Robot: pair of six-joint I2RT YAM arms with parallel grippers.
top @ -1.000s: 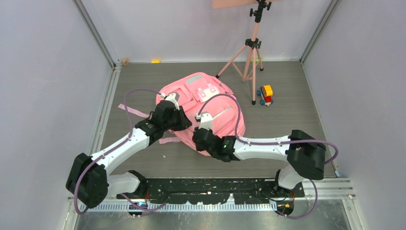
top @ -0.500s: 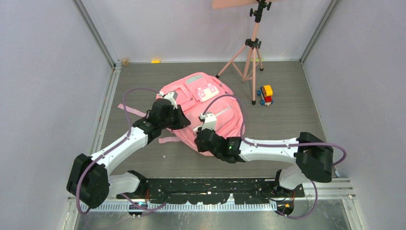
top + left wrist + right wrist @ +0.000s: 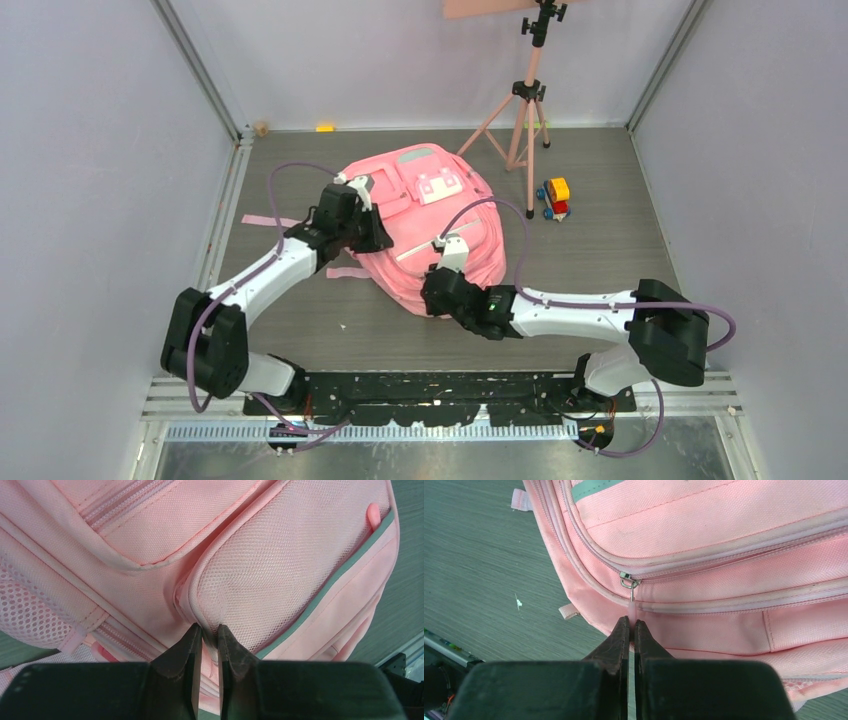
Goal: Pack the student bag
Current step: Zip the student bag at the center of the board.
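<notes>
At table centre, student bag (image 3: 410, 215) lies flat, front face up: soft pink woven fabric, rounded dome outline, curved zip tracks, mesh side pocket (image 3: 270, 565) with grey-green trim band. Long axis runs near to far, white patch (image 3: 437, 187) end toward back wall. Left gripper (image 3: 206, 630) pinches fabric fold at mesh pocket seam. Right gripper (image 3: 630, 625), fingers pressed together, clamps thin pink zip pull (image 3: 631, 607) below metal slider (image 3: 628, 580). Table (image 3: 600, 250) is grey wood-grain. Pink tripod (image 3: 528, 110) and small toy vehicle (image 3: 553, 197) stand to far right of bag.

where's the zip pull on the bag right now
In the right wrist view, the zip pull sits on the student bag's near corner seam, its tab pinched in the right pincer.
</notes>
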